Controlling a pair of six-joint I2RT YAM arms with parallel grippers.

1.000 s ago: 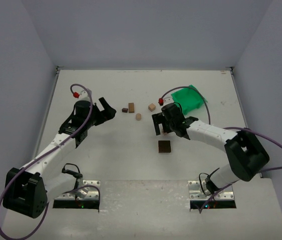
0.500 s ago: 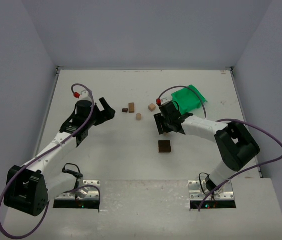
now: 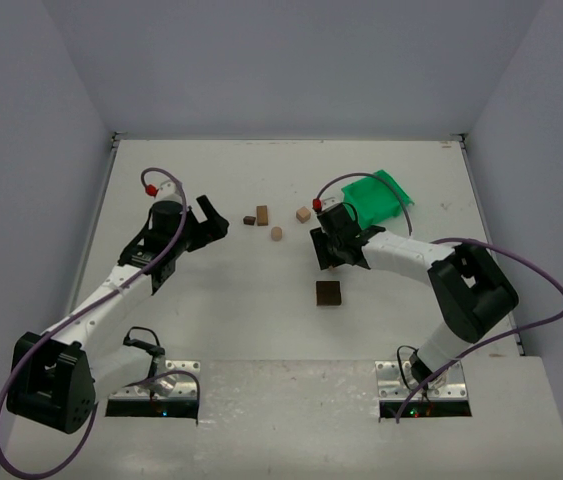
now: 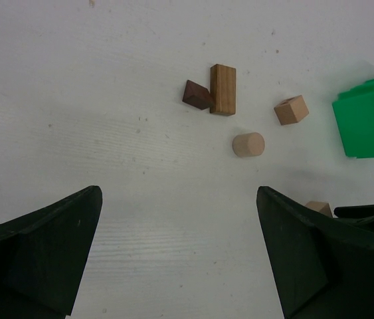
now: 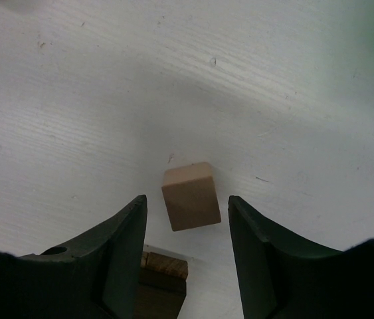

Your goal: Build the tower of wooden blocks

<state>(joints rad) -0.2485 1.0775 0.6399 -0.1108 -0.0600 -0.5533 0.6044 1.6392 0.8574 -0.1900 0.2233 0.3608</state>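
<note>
R: my right gripper [image 5: 187, 201] straddles tan cube [image 5: 190, 197], jaws parted, thin gap each side, nothing gripped | L: my left gripper [image 4: 179, 193] spread wide, holding nothing

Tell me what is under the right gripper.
A light tan cube sits on the white table between the right gripper's open fingers, untouched. In the top view the gripper covers it almost wholly.

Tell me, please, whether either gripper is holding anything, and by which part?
Nothing is held. The right gripper straddles a tan cube, with gaps on both sides; the left gripper stands open and empty.
</note>
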